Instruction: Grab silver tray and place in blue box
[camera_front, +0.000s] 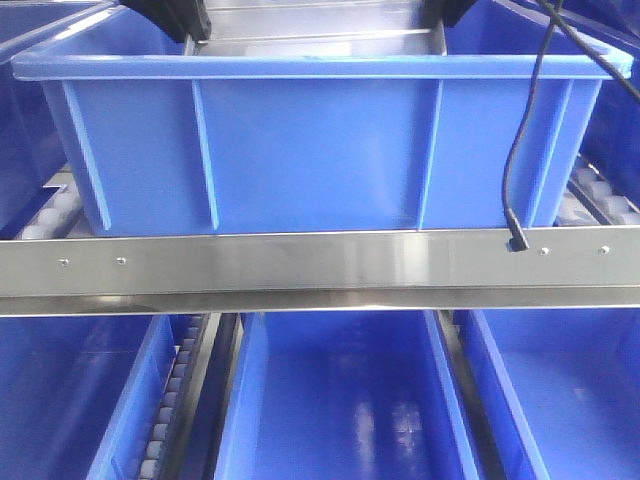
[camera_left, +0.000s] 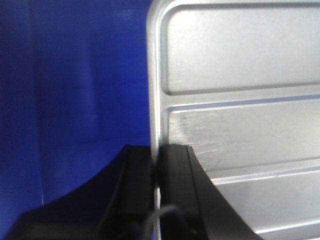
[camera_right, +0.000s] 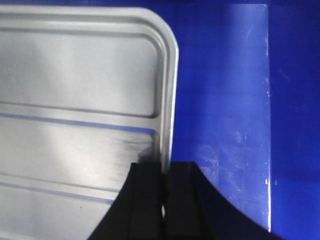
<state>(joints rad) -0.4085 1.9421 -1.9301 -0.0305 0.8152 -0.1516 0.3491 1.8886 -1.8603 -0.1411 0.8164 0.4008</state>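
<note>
The silver tray (camera_left: 240, 125) hangs over the inside of the blue box (camera_front: 320, 150), its rim pinched at both ends. My left gripper (camera_left: 156, 150) is shut on the tray's left rim, one finger inside the tray and one outside. On the opposite side my right gripper (camera_right: 165, 167) is shut on the right rim of the silver tray (camera_right: 75, 125). In the front view only a strip of the silver tray (camera_front: 320, 30) shows above the box's near rim, with both black grippers at the top edge. Blue box floor (camera_left: 75, 100) shows beside the tray.
The box stands on a roller shelf behind a shiny metal rail (camera_front: 320, 265). A black cable (camera_front: 525, 130) hangs down at the right, ending at the rail. More blue crates (camera_front: 340, 400) sit on the lower level and to both sides.
</note>
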